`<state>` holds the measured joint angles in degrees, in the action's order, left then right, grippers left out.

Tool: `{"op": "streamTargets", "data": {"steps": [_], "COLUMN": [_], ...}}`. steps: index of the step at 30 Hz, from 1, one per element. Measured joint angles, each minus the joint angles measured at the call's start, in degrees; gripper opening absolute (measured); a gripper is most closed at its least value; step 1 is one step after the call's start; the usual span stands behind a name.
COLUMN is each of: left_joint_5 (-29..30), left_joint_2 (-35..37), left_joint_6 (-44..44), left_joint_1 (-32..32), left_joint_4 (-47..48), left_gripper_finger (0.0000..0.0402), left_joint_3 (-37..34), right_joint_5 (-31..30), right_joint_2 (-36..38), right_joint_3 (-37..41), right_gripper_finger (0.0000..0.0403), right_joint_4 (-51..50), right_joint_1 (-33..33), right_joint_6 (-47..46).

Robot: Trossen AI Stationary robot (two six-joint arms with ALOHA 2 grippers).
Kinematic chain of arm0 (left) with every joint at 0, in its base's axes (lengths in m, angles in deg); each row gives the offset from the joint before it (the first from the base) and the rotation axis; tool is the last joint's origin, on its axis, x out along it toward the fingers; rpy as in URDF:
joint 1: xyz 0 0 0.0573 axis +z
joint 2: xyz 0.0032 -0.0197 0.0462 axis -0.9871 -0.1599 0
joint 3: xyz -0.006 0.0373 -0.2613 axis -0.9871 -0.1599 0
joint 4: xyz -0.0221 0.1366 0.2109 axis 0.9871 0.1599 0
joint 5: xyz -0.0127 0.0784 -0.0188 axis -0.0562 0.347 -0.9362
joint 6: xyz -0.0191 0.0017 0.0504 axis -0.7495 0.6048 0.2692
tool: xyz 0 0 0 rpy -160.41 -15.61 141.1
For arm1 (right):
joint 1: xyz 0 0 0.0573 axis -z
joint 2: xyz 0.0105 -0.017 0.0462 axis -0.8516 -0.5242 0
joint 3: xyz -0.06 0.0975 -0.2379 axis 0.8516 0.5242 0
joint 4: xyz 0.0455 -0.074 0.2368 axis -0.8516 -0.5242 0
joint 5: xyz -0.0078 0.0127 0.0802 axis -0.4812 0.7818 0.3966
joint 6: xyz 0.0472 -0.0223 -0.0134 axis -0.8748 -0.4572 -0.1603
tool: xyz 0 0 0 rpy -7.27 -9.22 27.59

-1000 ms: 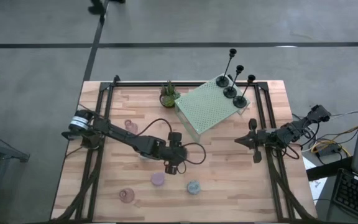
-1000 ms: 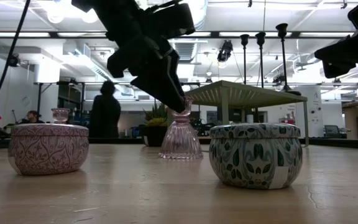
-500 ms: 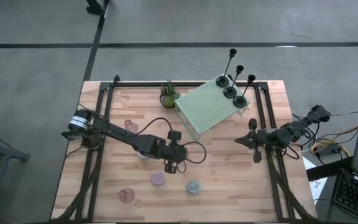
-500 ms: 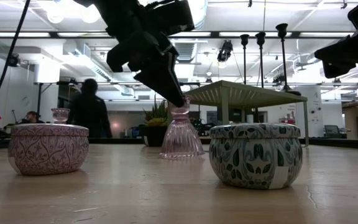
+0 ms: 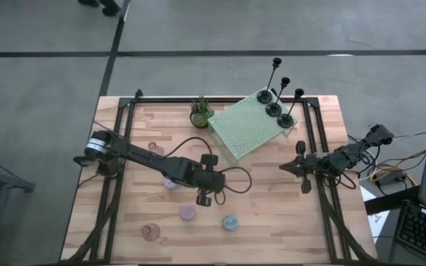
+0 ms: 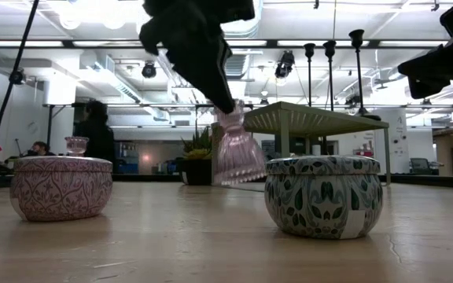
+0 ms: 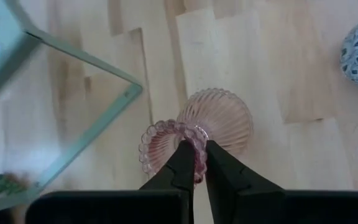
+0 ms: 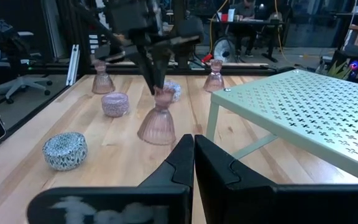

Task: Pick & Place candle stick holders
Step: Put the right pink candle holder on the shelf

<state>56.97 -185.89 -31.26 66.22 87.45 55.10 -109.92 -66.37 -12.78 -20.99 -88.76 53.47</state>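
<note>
Left claw [image 6: 228, 106] pinched shut on pink glass cup [image 6: 238, 153]; lifted off bench [image 5: 272, 214].
Black holders [image 5: 276, 103] already on platform [image 5: 246, 129]; other cups and pastel holders unplaced; right claw [image 5: 293, 168] shut, empty.

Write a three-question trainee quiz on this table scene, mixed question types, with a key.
1. True or false: the left gripper has its fingers shut on the rim of a pink glass cup.
2. Does that cup rest on the table? A) flat on it B) lifted clear and tilted C) on the green platform
3. How many black holders stand on the platform?

Key: 1 true. 2 B. 3 three. The right gripper waits shut, holding nothing, at the table's right side.
</note>
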Motion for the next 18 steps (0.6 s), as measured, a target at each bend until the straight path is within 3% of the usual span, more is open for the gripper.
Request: {"op": "streamTargets", "data": {"steps": [18], "left_joint_5": [2.1], "left_joint_2": [0.2], "left_joint_6": [6.5], "left_joint_1": [4.3], "left_joint_4": [15.1], "left_gripper_finger": [0.0021], "left_joint_3": [15.2], "right_joint_5": [0.0], "right_joint_2": [0.0], "right_joint_3": [0.0], "right_gripper_finger": [0.0008], "right_joint_4": [0.0], "right_joint_1": [0.0], "right_joint_6": [-0.2]}}
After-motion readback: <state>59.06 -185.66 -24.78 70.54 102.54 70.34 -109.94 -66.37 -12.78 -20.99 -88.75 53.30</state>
